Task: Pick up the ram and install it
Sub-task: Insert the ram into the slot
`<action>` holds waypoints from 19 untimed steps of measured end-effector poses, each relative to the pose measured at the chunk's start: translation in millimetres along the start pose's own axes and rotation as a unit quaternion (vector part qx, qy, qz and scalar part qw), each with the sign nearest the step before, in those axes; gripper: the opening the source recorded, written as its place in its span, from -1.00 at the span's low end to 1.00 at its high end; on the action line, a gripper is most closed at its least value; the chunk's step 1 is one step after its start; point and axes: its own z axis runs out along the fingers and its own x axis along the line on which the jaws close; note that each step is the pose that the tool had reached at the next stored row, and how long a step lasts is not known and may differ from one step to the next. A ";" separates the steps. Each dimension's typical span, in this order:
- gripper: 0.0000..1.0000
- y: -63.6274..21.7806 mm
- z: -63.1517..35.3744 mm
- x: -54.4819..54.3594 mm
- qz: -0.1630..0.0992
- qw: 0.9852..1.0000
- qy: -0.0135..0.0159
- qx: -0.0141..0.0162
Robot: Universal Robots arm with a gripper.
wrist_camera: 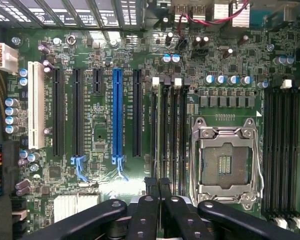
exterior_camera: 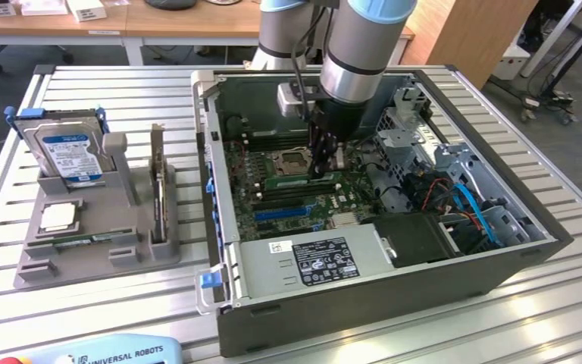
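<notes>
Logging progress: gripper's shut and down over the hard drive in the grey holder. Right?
Not the hard drive. The gripper is shut and down over the motherboard inside the open case, as the exterior view shows.
</notes>
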 end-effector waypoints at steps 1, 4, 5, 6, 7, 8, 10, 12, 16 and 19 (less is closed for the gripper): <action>-0.76 0.0 0.8 0.1 0.000 1.000 0.000 0.000; -0.76 0.0 2.3 0.2 0.000 1.000 0.000 0.000; -0.76 0.0 2.3 0.2 0.000 1.000 0.000 0.000; -0.76 0.0 2.3 0.2 0.000 1.000 0.000 0.000; -0.76 0.0 2.3 0.2 0.000 1.000 0.000 0.000; -0.76 0.0 2.5 0.2 0.000 1.000 0.000 0.000; -0.76 -0.1 3.4 0.2 0.000 1.000 0.000 0.000; -0.76 -0.1 3.5 0.2 0.000 1.000 0.000 0.000; -0.76 -0.1 4.0 0.2 0.004 1.000 0.000 0.000; -0.76 -0.1 4.0 0.2 0.004 1.000 0.000 0.000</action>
